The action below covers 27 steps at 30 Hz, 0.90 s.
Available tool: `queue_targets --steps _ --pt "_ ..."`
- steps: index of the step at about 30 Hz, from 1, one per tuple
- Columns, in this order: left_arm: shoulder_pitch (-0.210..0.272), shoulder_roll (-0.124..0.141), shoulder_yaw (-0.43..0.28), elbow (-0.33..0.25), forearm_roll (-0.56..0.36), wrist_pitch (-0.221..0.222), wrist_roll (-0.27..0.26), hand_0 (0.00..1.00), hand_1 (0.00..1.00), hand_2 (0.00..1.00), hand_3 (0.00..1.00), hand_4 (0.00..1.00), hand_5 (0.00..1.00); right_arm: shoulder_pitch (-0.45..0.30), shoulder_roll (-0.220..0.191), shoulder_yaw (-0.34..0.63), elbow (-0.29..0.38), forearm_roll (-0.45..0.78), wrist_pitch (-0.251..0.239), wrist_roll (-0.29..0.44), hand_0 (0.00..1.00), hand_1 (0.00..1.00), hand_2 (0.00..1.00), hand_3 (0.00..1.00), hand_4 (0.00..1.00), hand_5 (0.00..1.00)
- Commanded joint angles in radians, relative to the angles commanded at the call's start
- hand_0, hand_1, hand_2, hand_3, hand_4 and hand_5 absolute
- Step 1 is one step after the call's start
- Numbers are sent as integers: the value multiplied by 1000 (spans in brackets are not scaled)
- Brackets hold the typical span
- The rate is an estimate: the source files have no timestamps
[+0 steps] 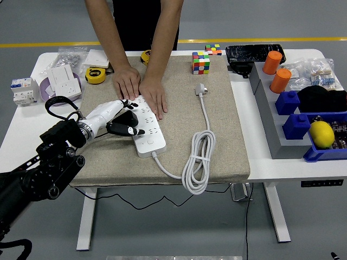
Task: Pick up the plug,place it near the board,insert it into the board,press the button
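The white desk (255,162) fills the middle of the frame and carries a beige mat (227,135). The left arm (38,173) enters from the lower left. A person at the upper centre presses both hands (142,89) flat on the far end of the white board (145,127), which lies left of centre on the mat. The left robot hand (120,120) is curled around the black plug (126,123), held at the board's left edge against its sockets. A white cable (199,162) lies coiled beside the board, at lower centre.
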<state>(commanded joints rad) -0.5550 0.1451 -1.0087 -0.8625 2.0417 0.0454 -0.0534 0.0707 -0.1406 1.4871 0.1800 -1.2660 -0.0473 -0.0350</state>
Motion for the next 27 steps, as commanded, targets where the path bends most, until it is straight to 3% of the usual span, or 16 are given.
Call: queue_targets --steps 5,6,8,11,12,27 --pt "-3 1 -5 2 59 50 -1 390 536 582 588 985 66 -2 0 5 0 -3 0 0 873 782 763 788 998 918" --pt "-3 2 -6 3 64 55 -1 309 476 552 575 849 2 -3 0 5 0 -3 0 0 874 782 764 788 998 919" --pt "-4 2 -6 4 78 62 -1 309 476 552 575 849 2 -3 1 7 0 -5 1 -1 874 782 764 788 998 919" --pt "-3 3 -4 6 109 66 4 309 476 552 575 849 2 -3 1 8 0 -6 0 0 874 782 764 788 998 919" --pt "-3 2 -4 8 114 67 4 289 425 530 567 798 2 -3 1 8 0 -5 0 1 873 781 763 787 998 920" --pt "-1 10 -12 3 140 59 16 276 376 496 554 779 2 -2 0 5 0 -8 1 1 873 781 763 787 998 921"
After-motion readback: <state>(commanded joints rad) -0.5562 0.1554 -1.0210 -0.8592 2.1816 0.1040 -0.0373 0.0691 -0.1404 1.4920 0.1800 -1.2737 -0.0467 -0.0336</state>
